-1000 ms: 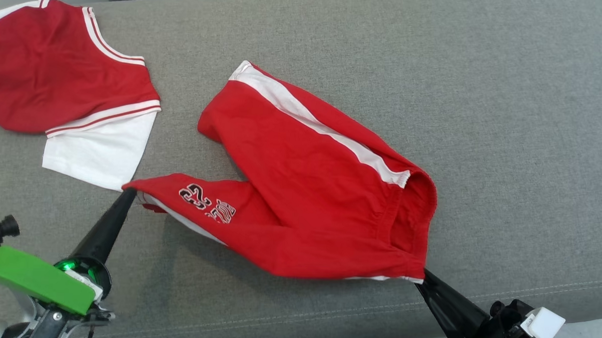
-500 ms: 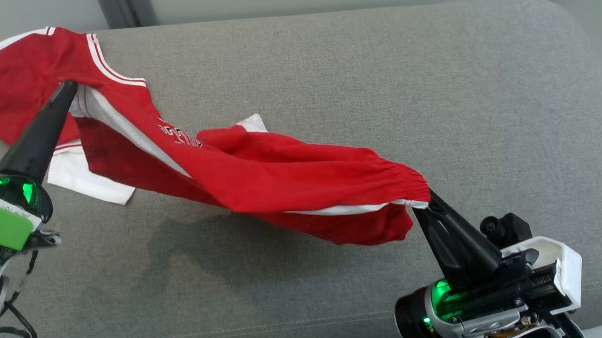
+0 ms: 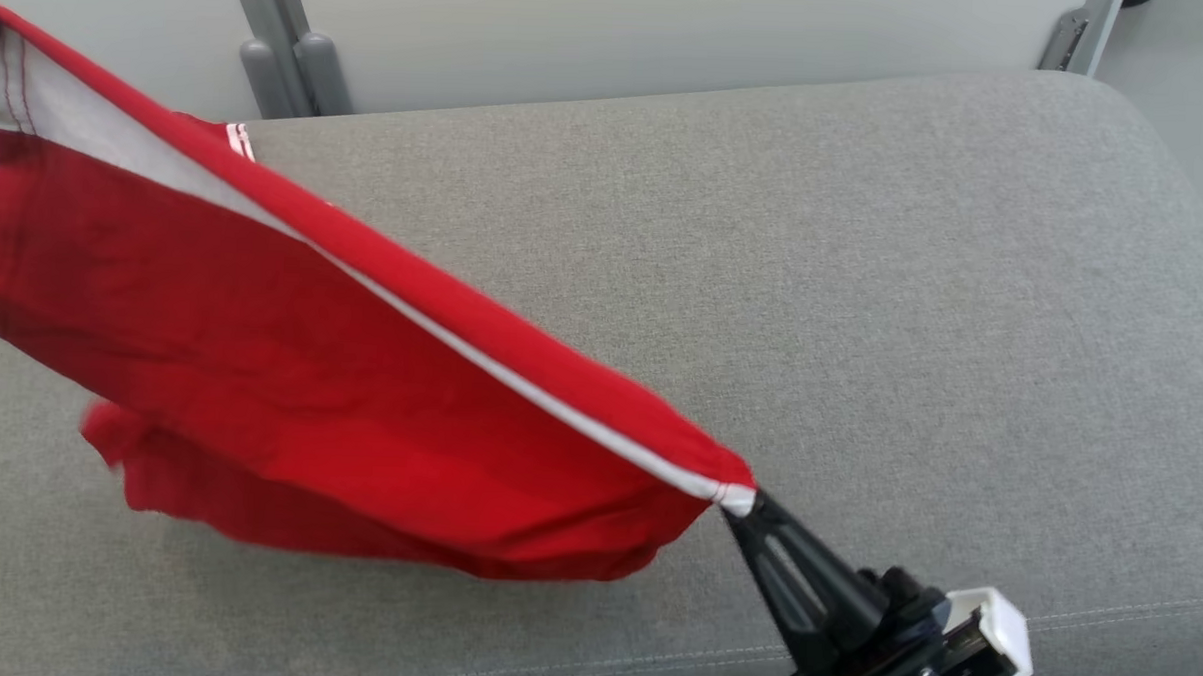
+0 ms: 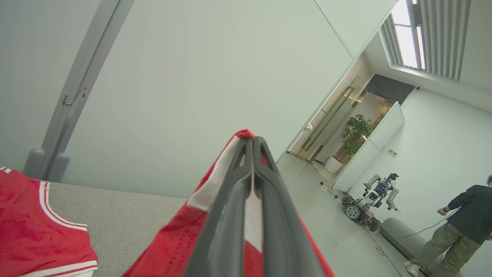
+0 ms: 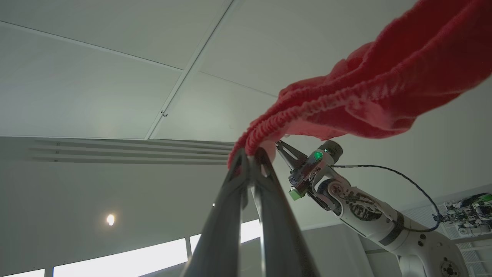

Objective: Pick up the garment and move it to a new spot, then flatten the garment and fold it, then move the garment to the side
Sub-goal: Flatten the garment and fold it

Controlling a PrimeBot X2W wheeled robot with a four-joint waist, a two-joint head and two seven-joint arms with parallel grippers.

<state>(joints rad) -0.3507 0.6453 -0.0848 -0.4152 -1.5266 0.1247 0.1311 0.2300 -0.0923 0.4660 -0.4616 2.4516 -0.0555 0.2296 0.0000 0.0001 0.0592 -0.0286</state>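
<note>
Above the couch (image 3: 913,289), the garment (image 3: 309,398) is hanging in the air, stretched along its white-striped edge between both grippers. Its loose lower folds are drooping close over the cushion; whether they are touching it cannot be told.

Judgement: the carry to a new spot is being made. To do it well, both arms should be travelling at an equal pace, holding the top edge taut without straining the seam. They should also be lifting enough that the folds are not dragging over the jersey (image 4: 34,231) lying on the couch's left part. Set-down should be led by the hanging hem, so the cloth is spreading flat.

Left gripper (image 4: 253,143) is reaching high and far left, fingers pressed together on a striped corner. Right gripper (image 3: 748,505) is sitting lower, near the couch's front edge, pointing up and leftward, pinching the elastic waistband.
</note>
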